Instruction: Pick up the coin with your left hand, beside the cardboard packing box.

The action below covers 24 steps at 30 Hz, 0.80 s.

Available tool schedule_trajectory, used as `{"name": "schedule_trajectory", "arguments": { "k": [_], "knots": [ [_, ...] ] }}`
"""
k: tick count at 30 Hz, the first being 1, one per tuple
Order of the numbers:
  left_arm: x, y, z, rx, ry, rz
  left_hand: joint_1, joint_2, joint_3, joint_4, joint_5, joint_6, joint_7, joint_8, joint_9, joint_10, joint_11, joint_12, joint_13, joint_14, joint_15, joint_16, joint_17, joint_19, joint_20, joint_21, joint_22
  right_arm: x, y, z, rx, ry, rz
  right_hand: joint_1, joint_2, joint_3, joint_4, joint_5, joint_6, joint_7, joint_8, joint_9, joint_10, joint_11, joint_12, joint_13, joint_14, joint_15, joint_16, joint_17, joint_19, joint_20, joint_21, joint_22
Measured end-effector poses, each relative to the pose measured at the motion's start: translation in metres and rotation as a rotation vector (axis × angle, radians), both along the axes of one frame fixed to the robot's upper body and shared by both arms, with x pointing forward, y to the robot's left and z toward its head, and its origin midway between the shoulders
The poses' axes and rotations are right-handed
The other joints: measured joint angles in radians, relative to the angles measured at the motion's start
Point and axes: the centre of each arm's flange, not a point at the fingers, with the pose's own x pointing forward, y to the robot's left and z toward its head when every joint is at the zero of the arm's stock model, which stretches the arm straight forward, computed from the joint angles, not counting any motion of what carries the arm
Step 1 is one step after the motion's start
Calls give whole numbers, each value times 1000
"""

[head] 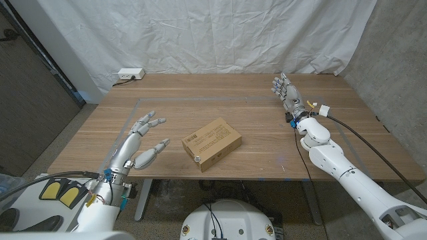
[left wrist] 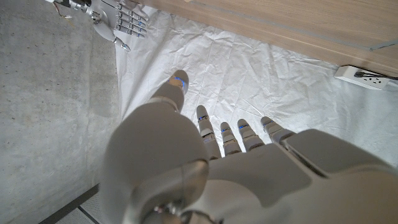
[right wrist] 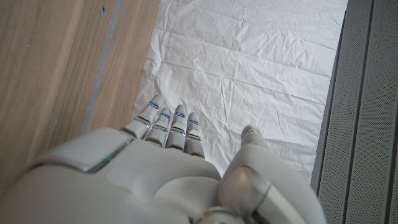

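In the head view, the cardboard packing box [head: 211, 143] lies near the middle of the wooden desk [head: 267, 120], turned at an angle, label side up. The coin [head: 197, 159] sits at the box's near corner, touching or just beside it; which one is too small to tell. The left hand [head: 141, 142] is over the desk's left side, well apart from the box, with its fingers [head: 155, 121] spread and nothing in them. The right hand [head: 285, 91] is near the desk's far right, its fingers straight and close together, holding nothing. A white power strip [head: 129, 75] lies at the far left corner, in front of a white cloth backdrop [head: 213, 33].

In the left wrist view, the palm side of the left hand [left wrist: 236, 180] shows with fingers [left wrist: 203, 118] extended and apart, against the white cloth [left wrist: 249, 74]. The right hand [left wrist: 115, 17] and the power strip [left wrist: 365, 76] also appear.

In the right wrist view, the right hand [right wrist: 161, 180] has its fingers [right wrist: 171, 121] side by side, the thumb set apart, beside the desk's edge [right wrist: 62, 62].
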Motion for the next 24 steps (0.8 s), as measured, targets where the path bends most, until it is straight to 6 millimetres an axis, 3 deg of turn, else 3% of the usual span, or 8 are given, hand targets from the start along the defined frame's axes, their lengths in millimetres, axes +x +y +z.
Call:
{"name": "schedule_trajectory", "arguments": {
  "k": [13, 14, 24],
  "knots": [
    [-2, -2, -2, 65, 2, 79, 43, 0, 0, 0, -16, 42, -6, 15, 9, -9, 2, 0, 0, 0, 0, 0, 0, 0, 0, 0, 0, 0, 1, 0, 3, 0, 2, 0, 0, -4, -4, 0, 7, 7, 0, 0, 4, 4, 0, 0, 4, -4, 0, 0, 4, -4, -8, 0],
    [-8, -11, -1, 82, 3, 70, 44, -1, 0, 0, -16, 46, -3, 15, 9, -9, 2, 0, 0, 0, 0, 0, 0, 0, 0, 0, 0, 0, 1, 0, 5, -2, 3, 0, 0, -4, -4, 0, 7, 7, 0, 0, 4, 4, 0, 0, 4, -4, 0, 0, 4, -4, -8, 0],
    [-14, -18, -3, 154, 2, 163, 66, 3, 0, 0, -27, 55, -12, 22, 16, -10, -7, 0, 0, -4, -4, 0, 0, 0, 0, 0, 0, 1, 3, 2, 10, -5, 9, -4, 4, -4, -4, 0, 20, 6, 0, 0, 4, 4, 0, 0, 7, 0, 0, 0, 7, 0, -12, 0]
  ]
}}
